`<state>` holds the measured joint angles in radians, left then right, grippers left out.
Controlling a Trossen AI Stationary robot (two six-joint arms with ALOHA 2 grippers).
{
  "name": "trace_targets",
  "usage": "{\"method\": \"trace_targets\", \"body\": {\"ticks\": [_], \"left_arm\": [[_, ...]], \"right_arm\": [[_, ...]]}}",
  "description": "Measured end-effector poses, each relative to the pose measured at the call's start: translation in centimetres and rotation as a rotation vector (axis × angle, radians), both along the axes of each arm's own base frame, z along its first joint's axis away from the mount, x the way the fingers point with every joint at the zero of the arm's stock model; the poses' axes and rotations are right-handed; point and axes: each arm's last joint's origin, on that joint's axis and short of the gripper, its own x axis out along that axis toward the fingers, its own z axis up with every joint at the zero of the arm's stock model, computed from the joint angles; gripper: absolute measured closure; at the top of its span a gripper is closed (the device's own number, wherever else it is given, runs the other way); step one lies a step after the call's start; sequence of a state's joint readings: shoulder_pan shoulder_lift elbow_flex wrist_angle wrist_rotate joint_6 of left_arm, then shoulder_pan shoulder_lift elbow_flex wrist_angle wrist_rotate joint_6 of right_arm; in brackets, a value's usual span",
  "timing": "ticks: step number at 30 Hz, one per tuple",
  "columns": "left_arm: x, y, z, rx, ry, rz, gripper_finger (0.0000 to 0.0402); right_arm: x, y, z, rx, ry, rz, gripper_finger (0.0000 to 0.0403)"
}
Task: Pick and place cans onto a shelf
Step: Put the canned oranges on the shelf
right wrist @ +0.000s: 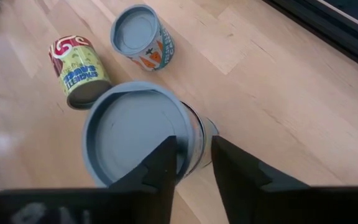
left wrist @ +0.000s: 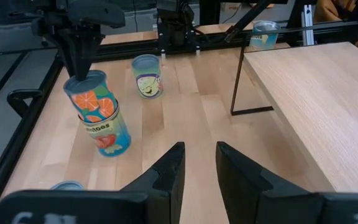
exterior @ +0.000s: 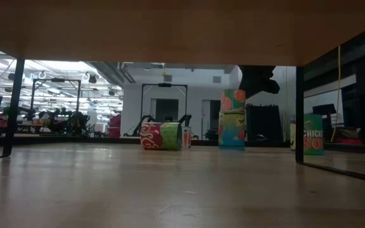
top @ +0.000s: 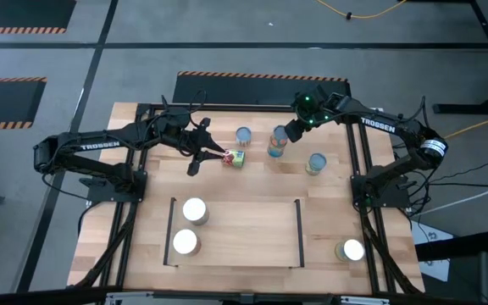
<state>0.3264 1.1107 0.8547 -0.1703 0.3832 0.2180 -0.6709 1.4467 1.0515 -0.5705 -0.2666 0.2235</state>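
Observation:
My right gripper (top: 291, 133) is shut on the upper of two stacked cans (top: 278, 142), which also show in the low view (exterior: 233, 120). My left gripper (top: 224, 155) is open by a narrow gap and holds nothing. Its tips are well above the level of a red, green and yellow can (top: 235, 158) that lies on its side on the table. Two white-topped cans (top: 195, 210) (top: 185, 242) stand on the left end of the light-wood shelf (top: 244, 230). Blue cans (top: 243, 135) (top: 316, 163) stand on the table behind it. My right gripper holds the upper can by its top rim (right wrist: 194, 124), on the side toward the arm. One finger (right wrist: 165, 158) is over the lid and the other (right wrist: 229, 165) is outside the wall. The fingers come from above, slanting down. The can is upright and seems to sit on the lower can (left wrist: 109, 135).
Another can (top: 352, 250) stands near the table's front right, outside the shelf's right rail (top: 299, 233). Black frame rails run along both table sides. The shelf's middle and right part is bare wood (left wrist: 309, 81).

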Motion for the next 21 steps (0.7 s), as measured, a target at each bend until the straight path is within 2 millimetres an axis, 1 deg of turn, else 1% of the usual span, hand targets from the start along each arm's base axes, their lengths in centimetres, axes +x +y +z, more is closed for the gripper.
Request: {"method": "trace_targets", "body": {"ticks": [5, 13, 16, 21], "left_arm": [[0.00, 0.00, 0.00, 0.000, 0.000, 0.000, 0.0318], [0.00, 0.00, -0.01, 0.000, 0.000, 0.000, 0.0318], [0.00, 0.00, 0.00, 0.000, 0.000, 0.000, 0.0318], [0.00, 0.00, -0.01, 0.000, 0.000, 0.000, 0.0318]], "right_arm": [[-0.01, 0.00, 0.03, -0.001, -0.002, 0.000, 0.0342], [0.00, -0.01, 0.03, -0.002, -0.002, 0.000, 0.0382], [0.00, -0.01, 0.03, -0.001, -0.002, 0.000, 0.0390], [0.00, -0.01, 0.03, -0.002, -0.002, -0.001, 0.0390]]}}
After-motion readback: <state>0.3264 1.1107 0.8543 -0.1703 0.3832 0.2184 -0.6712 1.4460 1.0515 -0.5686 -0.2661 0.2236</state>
